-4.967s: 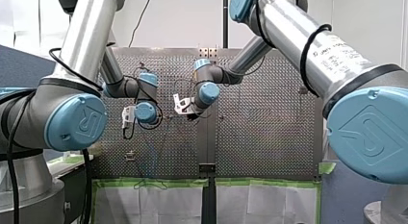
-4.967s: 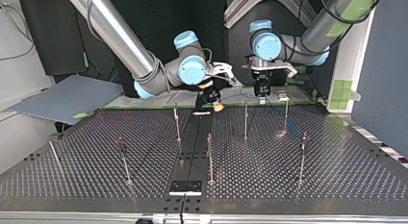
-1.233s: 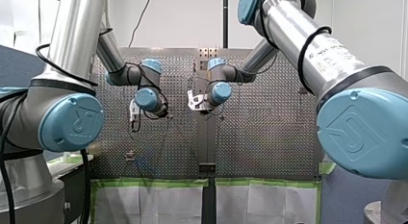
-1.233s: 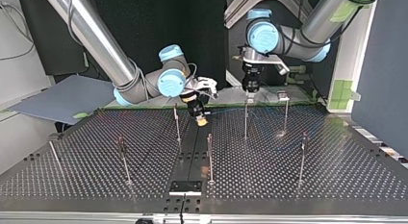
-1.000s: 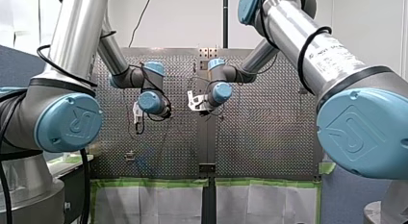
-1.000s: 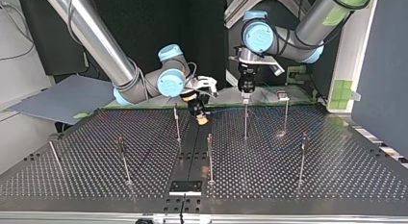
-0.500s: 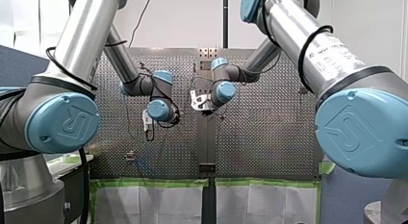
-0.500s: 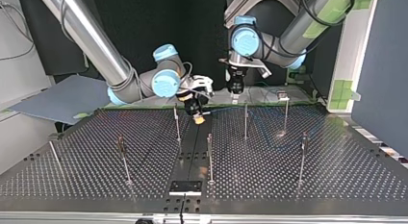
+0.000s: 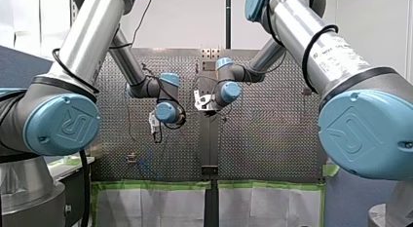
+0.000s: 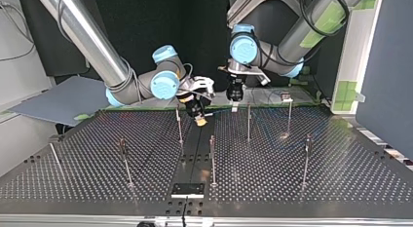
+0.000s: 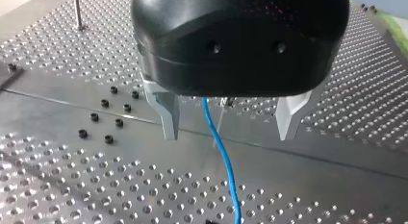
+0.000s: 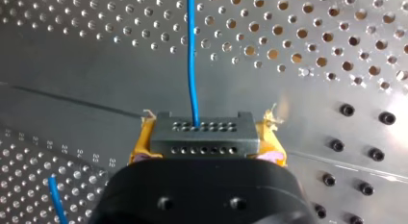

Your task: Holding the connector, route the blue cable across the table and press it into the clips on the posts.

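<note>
While my right pincer is clamping the connector between its yellow pads, I am judging how this load is going to behave.

I am seeing the connector as a small dark grey block with rows of small holes. It is looking hard-sided, so it is the one sound place to be gripping. The pads are pressing on its two short sides, and it is sitting square.

From one of those holes the blue cable is leaving as a thin single strand, running straight ahead over the perforated table. I am expecting it to be light and limp, giving no resistance sideways. It is likely to be kinking if tugged hard at the hole, and sliding easily on bare metal. Pulling by the connector, not the strand, is looking right.

My left pincer is hanging open above the table, pale fingers well apart. The cable is passing between them and touching neither. I am reading that as a loose guide, ready for closing lightly on the strand near a post.

Position: the connector is hovering close to the table edge nearest the arm bases, about halfway along it, over the plain centre strip. Thin posts are standing apart across the table. Their clips are showing too small for me to be telling whether any cable is seated.
</note>
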